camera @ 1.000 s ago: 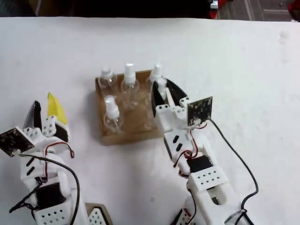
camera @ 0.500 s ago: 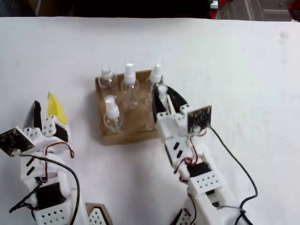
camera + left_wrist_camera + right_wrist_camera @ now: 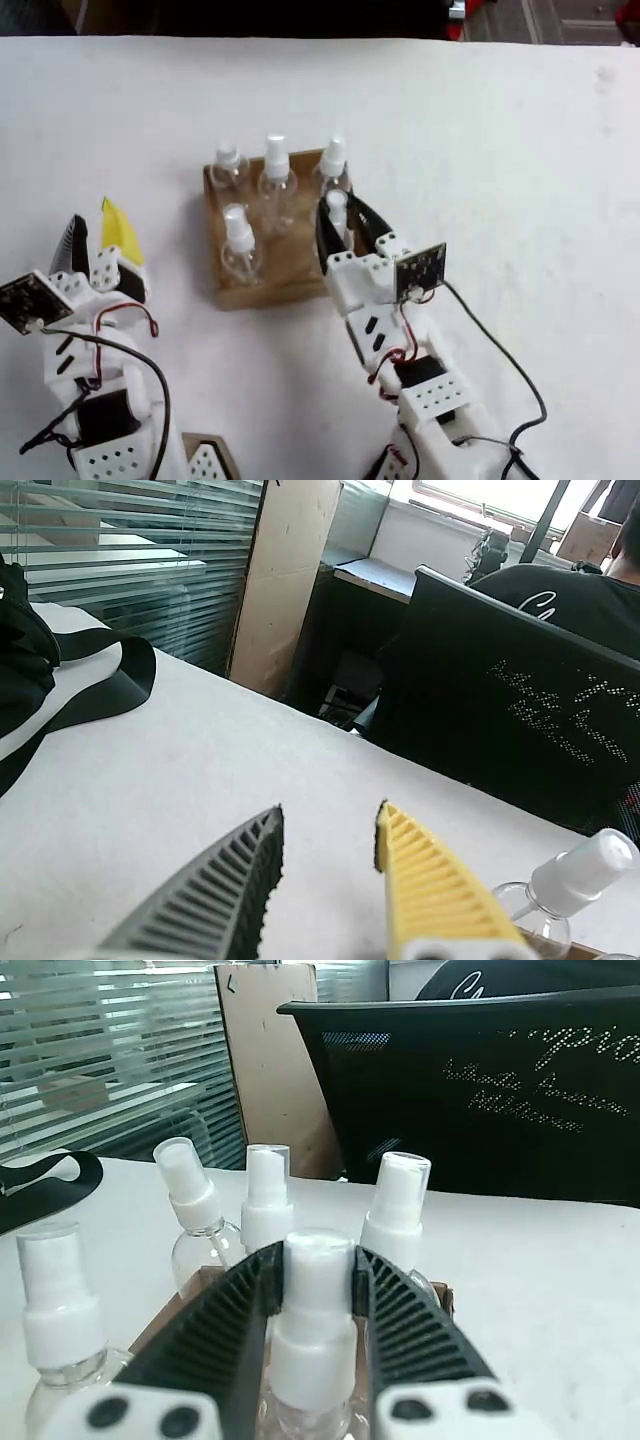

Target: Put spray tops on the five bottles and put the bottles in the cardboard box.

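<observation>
Nothing could be read. The only lettering was a pale dotted script [image 3: 530, 1085], in three lines across a black chair back [image 3: 400, 1080] beyond the far edge of the desk [image 3: 560, 1260], and its strokes were too broken to make out. The left wrist view caught such script too, equally unreadable. A small dark pen mark [image 3: 232, 984] sat near the top corner of an upright cardboard panel [image 3: 270, 1070] and formed no clear character.

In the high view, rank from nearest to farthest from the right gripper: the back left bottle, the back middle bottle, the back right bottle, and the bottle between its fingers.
1. Held bottle, in the right gripper, front right of the box.
2. Back right bottle, just behind it.
3. Back middle bottle, farther left.
4. Back left bottle, far corner.
</observation>
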### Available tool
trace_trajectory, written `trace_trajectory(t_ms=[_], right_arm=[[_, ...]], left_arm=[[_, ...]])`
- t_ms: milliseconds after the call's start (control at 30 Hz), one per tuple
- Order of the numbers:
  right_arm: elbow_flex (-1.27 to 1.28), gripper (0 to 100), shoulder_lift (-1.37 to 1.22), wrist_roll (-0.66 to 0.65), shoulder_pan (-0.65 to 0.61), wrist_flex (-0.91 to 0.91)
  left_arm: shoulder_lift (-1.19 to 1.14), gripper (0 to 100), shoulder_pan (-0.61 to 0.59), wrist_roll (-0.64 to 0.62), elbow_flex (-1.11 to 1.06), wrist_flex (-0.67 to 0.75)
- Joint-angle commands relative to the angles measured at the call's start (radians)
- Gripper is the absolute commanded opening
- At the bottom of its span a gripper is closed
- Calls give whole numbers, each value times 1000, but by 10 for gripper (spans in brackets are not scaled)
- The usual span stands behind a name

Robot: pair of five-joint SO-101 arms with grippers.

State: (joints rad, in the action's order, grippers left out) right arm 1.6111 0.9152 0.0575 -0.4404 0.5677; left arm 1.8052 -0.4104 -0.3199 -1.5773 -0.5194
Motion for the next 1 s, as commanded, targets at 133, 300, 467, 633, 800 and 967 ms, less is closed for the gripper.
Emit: trace_trajectory(t_ms=[133, 300, 467, 633, 800, 967], right_arm=[[-18, 15, 5, -8, -2, -12], [-3, 16, 8, -8, -2, -4], [2, 17, 8, -64, -2, -4], [6, 16, 8, -89, -2, -4], [66, 16, 8, -84, -2, 120], [66, 16, -1, -84, 15, 139]], left_arm=[[12, 151, 8, -6, 9, 25], [12, 152, 8, -6, 9, 25], [12, 152, 8, -6, 9, 25], [12, 151, 8, -6, 9, 25], [12, 151, 8, -5, 9, 25], [12, 151, 8, -5, 9, 25]])
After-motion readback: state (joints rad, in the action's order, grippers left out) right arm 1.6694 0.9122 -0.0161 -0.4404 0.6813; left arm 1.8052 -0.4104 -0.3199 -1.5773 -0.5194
